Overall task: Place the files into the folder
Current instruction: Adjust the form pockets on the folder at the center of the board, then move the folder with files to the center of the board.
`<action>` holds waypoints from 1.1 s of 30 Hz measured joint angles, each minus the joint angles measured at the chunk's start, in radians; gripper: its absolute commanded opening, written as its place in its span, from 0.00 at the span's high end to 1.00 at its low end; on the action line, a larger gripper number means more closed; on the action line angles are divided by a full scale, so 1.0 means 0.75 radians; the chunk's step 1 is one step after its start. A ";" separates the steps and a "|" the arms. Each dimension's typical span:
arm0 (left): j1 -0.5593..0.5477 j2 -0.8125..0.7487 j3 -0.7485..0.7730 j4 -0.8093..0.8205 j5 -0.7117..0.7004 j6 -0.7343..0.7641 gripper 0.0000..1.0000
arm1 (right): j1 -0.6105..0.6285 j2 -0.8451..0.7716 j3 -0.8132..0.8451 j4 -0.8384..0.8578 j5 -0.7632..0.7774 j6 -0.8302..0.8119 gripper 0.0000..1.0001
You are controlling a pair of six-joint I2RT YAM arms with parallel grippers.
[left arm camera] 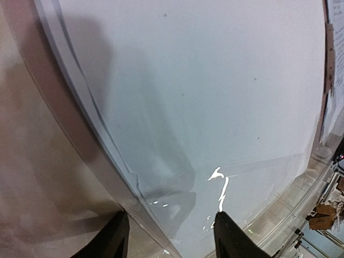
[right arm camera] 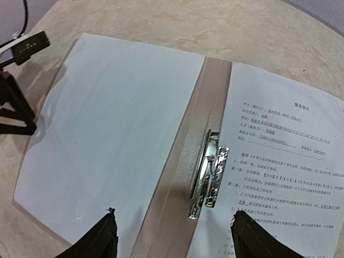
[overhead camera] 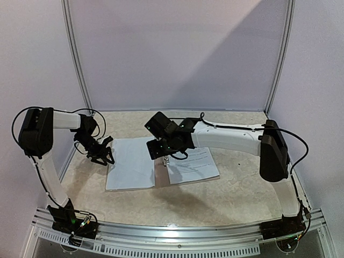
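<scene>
The folder lies open on the table, its brown-tan spine (right arm camera: 201,129) running down the middle with a metal clip (right arm camera: 210,174) on it. A printed sheet (right arm camera: 279,156) lies on the right half, also seen in the top view (overhead camera: 192,165). A blank white sheet (right arm camera: 118,129) covers the left half (overhead camera: 130,164), under a glossy clear film (left arm camera: 215,97). My right gripper (right arm camera: 174,236) is open, well above the spine and clip, holding nothing. My left gripper (left arm camera: 172,236) is open and straddles the folder's left edge (left arm camera: 107,161), one finger over the table, one over the white sheet.
The beige marbled table (overhead camera: 226,193) carries the folder. Purple-white walls with metal corner posts (overhead camera: 78,59) close in the back and sides. My left gripper's black fingers (right arm camera: 13,107) show at the left of the right wrist view.
</scene>
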State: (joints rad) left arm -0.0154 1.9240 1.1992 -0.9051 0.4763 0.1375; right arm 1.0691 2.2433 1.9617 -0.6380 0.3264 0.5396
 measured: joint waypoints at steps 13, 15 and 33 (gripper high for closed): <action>0.000 -0.001 -0.002 0.001 0.001 0.009 0.44 | -0.097 0.373 0.241 -0.098 0.105 -0.073 0.32; 0.000 -0.001 -0.003 0.003 0.001 0.010 0.44 | -0.100 0.382 0.259 -0.085 0.110 -0.074 0.39; 0.000 -0.012 -0.003 -0.002 -0.012 0.017 0.38 | -0.103 0.499 0.416 -0.062 0.110 -0.098 0.71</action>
State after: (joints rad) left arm -0.0154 1.9148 1.1969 -0.9062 0.4675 0.1505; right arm 0.9916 2.6179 2.2738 -0.6846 0.4088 0.4664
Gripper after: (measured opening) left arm 0.602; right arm 0.306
